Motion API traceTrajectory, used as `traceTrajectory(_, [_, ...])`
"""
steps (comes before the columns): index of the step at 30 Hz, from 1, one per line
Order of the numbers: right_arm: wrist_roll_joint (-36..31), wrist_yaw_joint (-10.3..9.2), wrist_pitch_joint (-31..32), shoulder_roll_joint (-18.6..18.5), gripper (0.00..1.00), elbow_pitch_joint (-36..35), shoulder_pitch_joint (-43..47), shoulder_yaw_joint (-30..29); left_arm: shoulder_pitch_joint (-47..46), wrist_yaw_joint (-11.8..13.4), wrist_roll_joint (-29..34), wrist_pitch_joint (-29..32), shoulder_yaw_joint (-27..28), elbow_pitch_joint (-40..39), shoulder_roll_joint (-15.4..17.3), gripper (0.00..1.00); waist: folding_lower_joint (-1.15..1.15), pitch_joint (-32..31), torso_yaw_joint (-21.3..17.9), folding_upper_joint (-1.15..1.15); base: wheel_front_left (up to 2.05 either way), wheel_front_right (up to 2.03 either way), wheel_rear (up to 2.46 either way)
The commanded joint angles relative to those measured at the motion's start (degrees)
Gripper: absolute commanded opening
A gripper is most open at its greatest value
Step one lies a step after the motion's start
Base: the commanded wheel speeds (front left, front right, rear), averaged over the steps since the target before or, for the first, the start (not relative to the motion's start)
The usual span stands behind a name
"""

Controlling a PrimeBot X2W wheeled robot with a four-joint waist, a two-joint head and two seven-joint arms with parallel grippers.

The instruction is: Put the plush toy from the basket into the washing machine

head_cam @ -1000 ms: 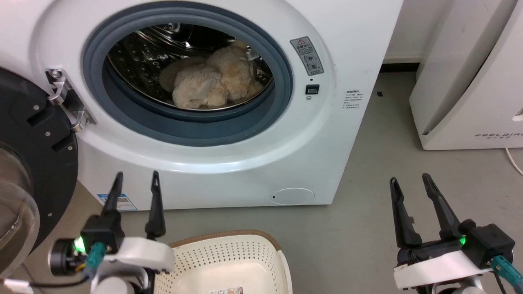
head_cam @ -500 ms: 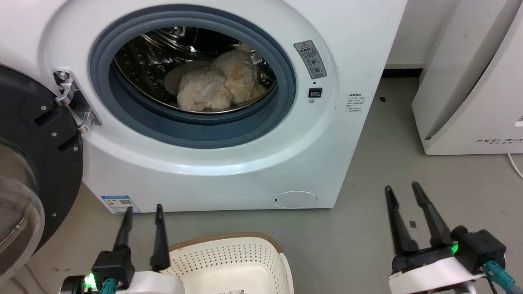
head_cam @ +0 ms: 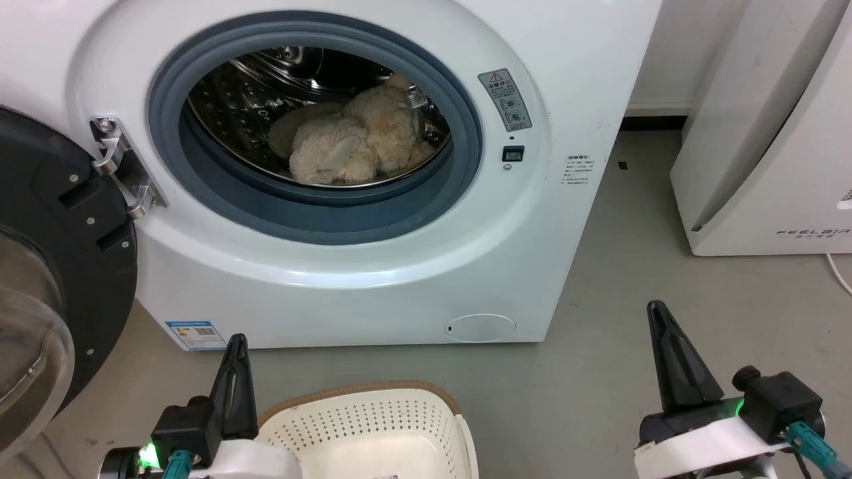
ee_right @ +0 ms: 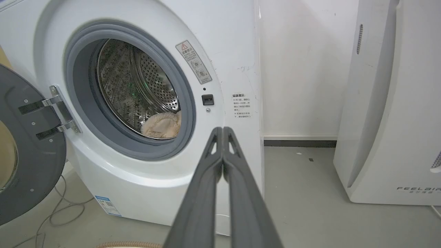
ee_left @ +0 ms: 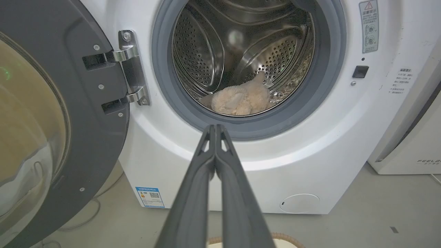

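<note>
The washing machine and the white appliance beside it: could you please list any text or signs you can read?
"FEELBAIR": white appliance, low on its front.
Warning triangle: on the grey sticker on the washing machine; its print is too small to read.
Too small to read: printed notice, blue label.

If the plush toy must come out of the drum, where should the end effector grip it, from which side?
On the plush toy, probably the rounded lobe nearest the grey gasket, reached from the front through the opening: it bulges forward, low in the drum.
</note>
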Motion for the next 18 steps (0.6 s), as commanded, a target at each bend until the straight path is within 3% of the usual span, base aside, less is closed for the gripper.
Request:
traceTrajectory(1, [-0.67, 0.0, 0.3, 0.0, 0.0, -0.19, 0.12, -0.18, -0.12, -0.36, 0.56, 0.31, 0.48, -0.19, -0.28, 0.0, 0.0, -0.06, 0.01, 0.0, 0.0, 0.0, 0.0])
traceTrajectory(18, [-2.15, -0.01, 2.29, 0.0, 0.0, -0.48, 0.28, -0.75, -0.3, -2.48, 2.56, 2.3, 2.08, -0.51, -1.56, 0.0, 0.0, -0.7, 0.13, 0.0, 0.0, 0.0, 0.0])
